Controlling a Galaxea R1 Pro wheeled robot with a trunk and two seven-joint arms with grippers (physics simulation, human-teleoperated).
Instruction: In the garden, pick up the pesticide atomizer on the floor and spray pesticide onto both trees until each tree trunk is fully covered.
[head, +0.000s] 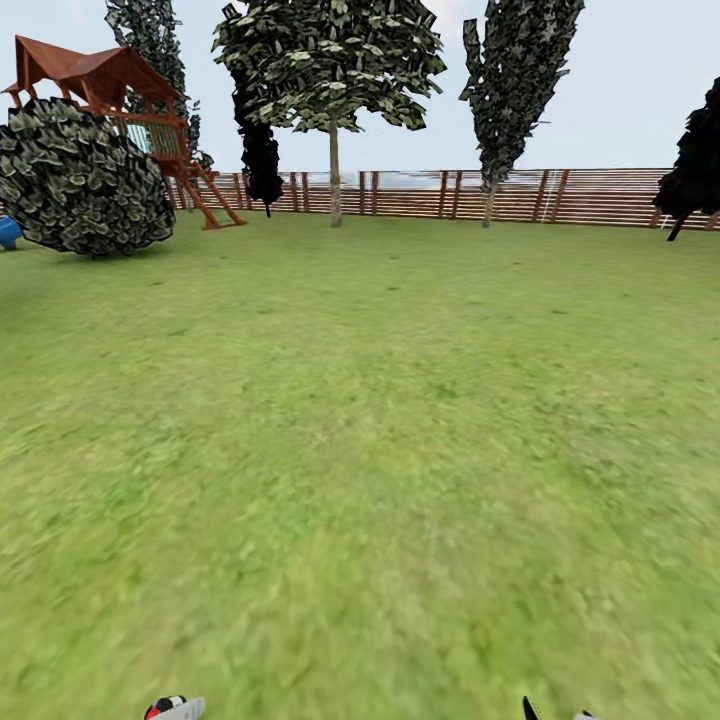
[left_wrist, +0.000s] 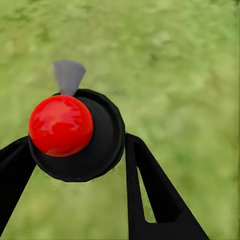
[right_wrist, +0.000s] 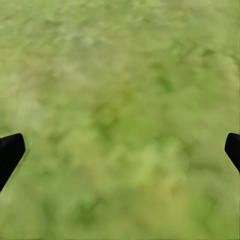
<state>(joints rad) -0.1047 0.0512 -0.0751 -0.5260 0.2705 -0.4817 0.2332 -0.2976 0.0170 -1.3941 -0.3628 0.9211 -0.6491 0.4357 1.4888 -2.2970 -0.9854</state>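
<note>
In the left wrist view my left gripper (left_wrist: 76, 150) is shut on the pesticide atomizer (left_wrist: 85, 150), a dark round body with a shiny red knob and a grey nozzle, held over grass. The atomizer's red, black and whitish top (head: 174, 708) peeks in at the head view's bottom edge. My right gripper (right_wrist: 120, 150) is open over bare grass, with nothing between its fingers (right_wrist: 10, 152); its tip (head: 530, 710) just shows in the head view. Two trees (head: 330, 60) (head: 515, 80) stand far ahead by the fence, with pale tree trunks (head: 335, 175) (head: 488, 200).
The garden lawn (head: 380, 400) stretches ahead to a brown slat fence (head: 600, 198). A large round bush (head: 85, 180) and a wooden playhouse (head: 110, 85) stand at the far left. Dark trees (head: 262, 155) (head: 692, 165) stand along the fence.
</note>
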